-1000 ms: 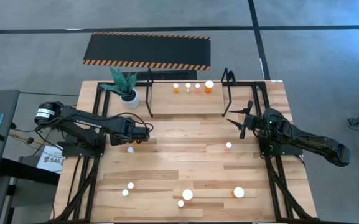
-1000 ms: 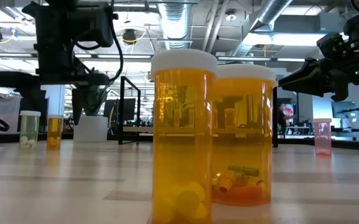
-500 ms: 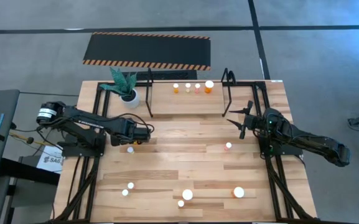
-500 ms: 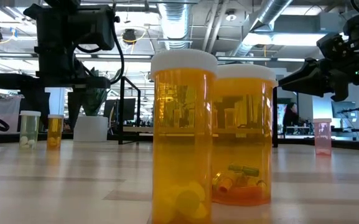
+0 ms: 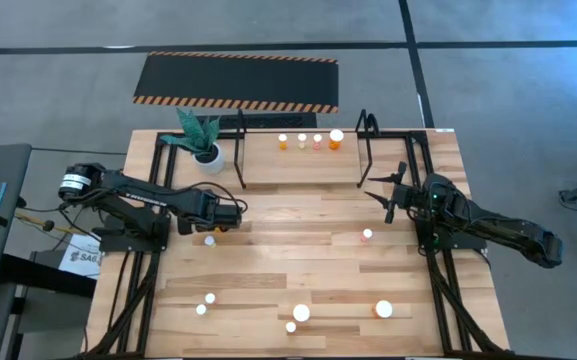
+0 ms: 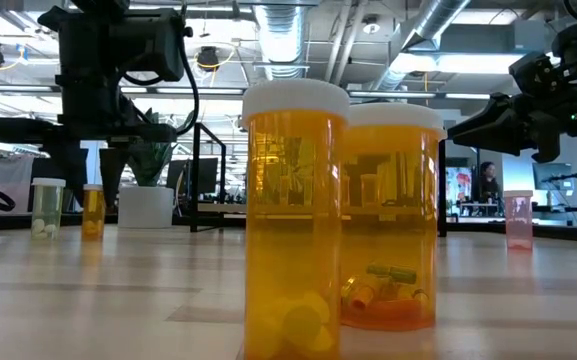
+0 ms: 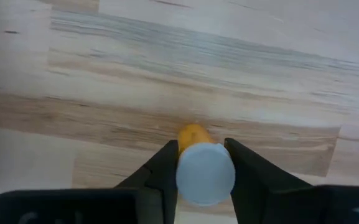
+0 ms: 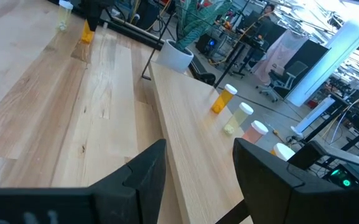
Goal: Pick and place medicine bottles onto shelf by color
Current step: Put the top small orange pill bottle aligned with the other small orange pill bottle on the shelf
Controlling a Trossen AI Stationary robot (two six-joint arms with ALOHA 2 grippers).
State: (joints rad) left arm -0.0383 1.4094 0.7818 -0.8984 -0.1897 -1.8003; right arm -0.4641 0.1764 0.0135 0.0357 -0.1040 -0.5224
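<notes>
A small amber medicine bottle (image 5: 209, 241) with a white cap stands upright on the wooden table at centre left; its base is on the wood (image 6: 93, 212). My left gripper (image 5: 212, 233) is above it, shut on it. The shelf (image 5: 244, 160), a low black tube frame at the far edge, holds several bottles in a row (image 5: 308, 141). My right gripper (image 5: 393, 195) hangs open above the table's right side, near the shelf's right loop, with nothing between its fingers (image 8: 198, 168). My left gripper pinches the bottle's white cap (image 7: 205, 174) between its two fingers (image 7: 164, 168), one on each side. The fingers come from above, pointing down. The bottle stands upright with its base on the table.
A pink bottle (image 5: 367, 236) stands at centre right. Several more bottles (image 5: 301, 313) stand near the front edge, two of them close to the low camera (image 6: 296, 220). A pale bottle (image 6: 47, 208) stands beside the held one. A white plant pot (image 5: 206, 152) stands by the shelf's left loop.
My left gripper has shut on the amber bottle's cap, having come down a little over it. The bottle stays standing on the table. My right arm has kept still.
</notes>
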